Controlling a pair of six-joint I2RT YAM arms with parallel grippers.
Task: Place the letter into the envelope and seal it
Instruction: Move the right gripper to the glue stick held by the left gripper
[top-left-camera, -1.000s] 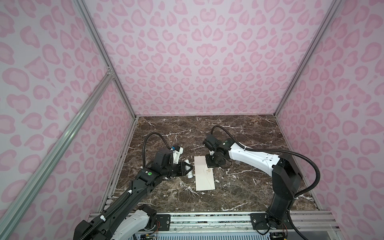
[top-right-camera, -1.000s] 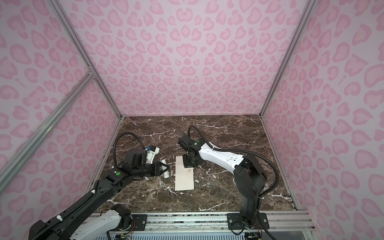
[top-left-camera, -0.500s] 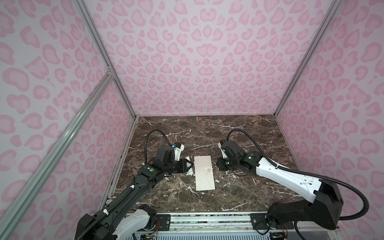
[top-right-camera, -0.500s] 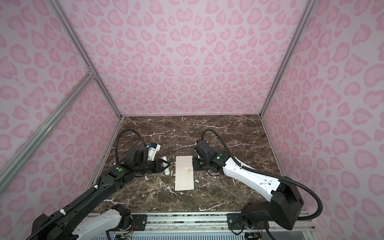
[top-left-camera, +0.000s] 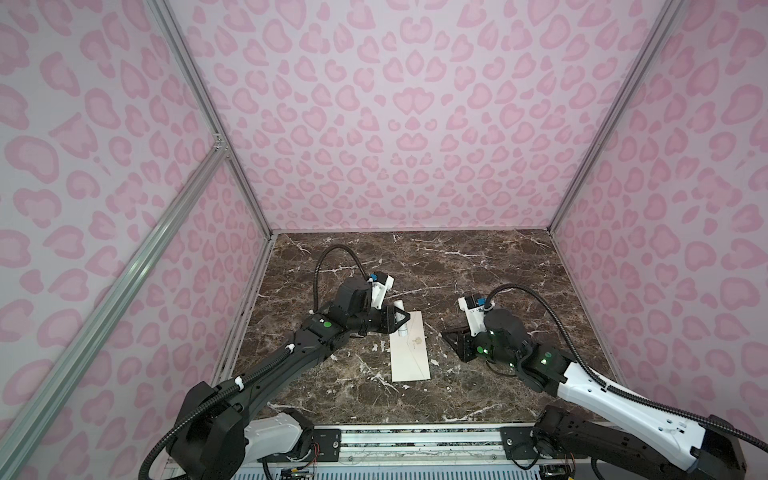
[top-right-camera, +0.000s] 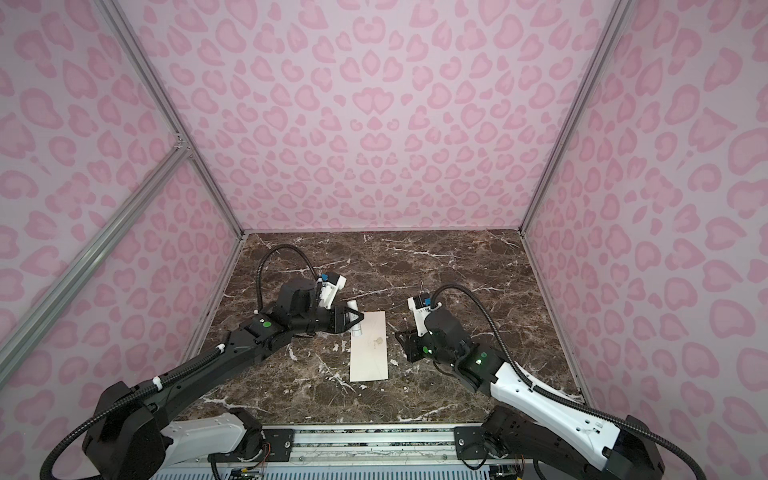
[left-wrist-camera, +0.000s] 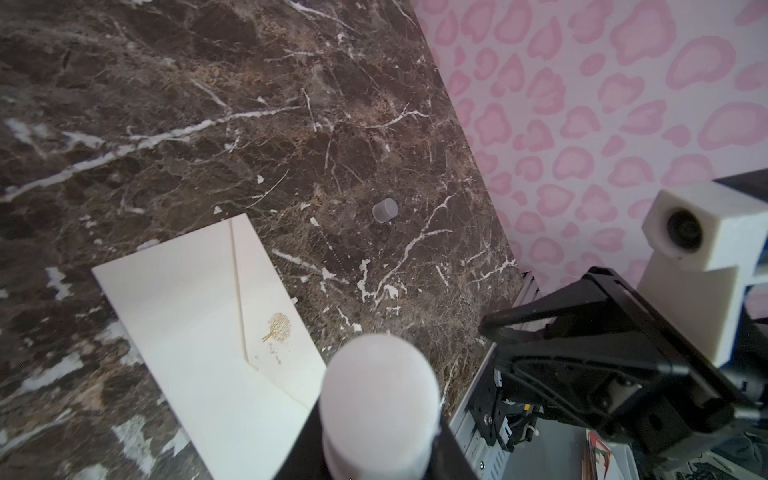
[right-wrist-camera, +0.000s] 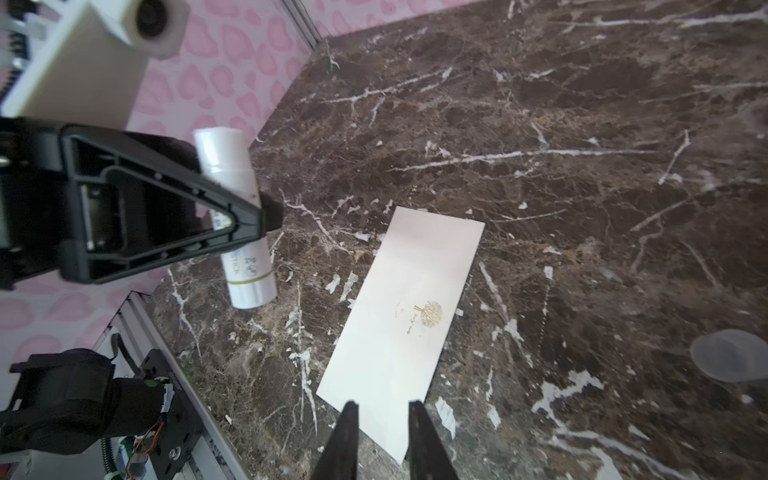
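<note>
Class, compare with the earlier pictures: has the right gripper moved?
Yes. In a top view the right gripper has shifted rightward, away from the envelope.

The left hand (left-wrist-camera: 376, 453) is gripping a white stick (left-wrist-camera: 380, 399) at the bottom centre of the frame. The envelope (left-wrist-camera: 199, 328) is lying flat on the marble desk (left-wrist-camera: 208, 104) at lower left, its flap folded down and its gold tree emblem (left-wrist-camera: 277, 327) showing. A small translucent cap (left-wrist-camera: 385, 210) is sitting mid-frame, apart from the envelope. The right hand (left-wrist-camera: 511, 345) is showing at lower right.

Blurred cap (right-wrist-camera: 731, 355) — edge-cut, stick (left-wrist-camera: 380, 399) covering envelope (left-wrist-camera: 199, 332) edge
</note>
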